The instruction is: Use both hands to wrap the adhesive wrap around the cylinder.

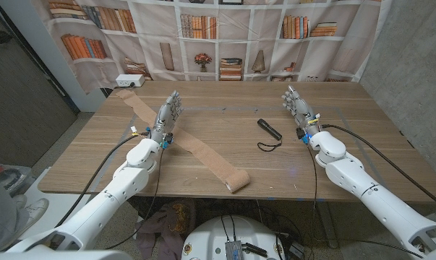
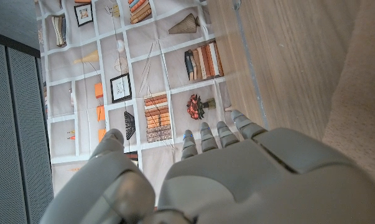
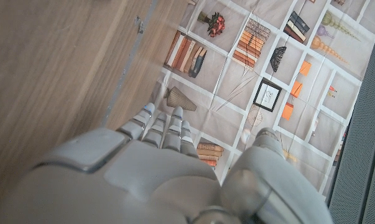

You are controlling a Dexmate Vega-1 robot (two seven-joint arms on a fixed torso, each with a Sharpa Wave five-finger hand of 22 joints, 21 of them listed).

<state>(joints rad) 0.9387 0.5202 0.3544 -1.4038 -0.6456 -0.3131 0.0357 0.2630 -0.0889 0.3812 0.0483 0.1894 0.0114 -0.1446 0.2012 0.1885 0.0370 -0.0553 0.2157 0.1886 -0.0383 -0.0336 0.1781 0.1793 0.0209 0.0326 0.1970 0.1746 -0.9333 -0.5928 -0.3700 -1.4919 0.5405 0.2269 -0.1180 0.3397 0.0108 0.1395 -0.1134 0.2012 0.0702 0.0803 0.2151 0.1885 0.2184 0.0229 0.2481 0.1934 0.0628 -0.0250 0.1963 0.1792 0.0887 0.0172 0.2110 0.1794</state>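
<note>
A long tan adhesive wrap (image 1: 196, 148) lies unrolled across the table, from the far left corner to its roll (image 1: 238, 180) near the front edge. The black cylinder (image 1: 268, 128), with a thin cord loop on it, lies right of the middle. My left hand (image 1: 168, 114) points level forward with fingers apart well above the strip, holding nothing. My right hand (image 1: 298, 105) points the same way, right of and a little beyond the cylinder, apart from it. The left wrist view shows the back of my left hand (image 2: 237, 180) beside the wrap (image 2: 361, 93). The right wrist view shows my right hand (image 3: 156, 174).
A white box (image 1: 127, 81) sits at the table's (image 1: 225, 105) far left corner, close to the strip's far end. A bookshelf-print curtain (image 1: 225, 36) hangs behind the table. Bare wood lies between the two hands.
</note>
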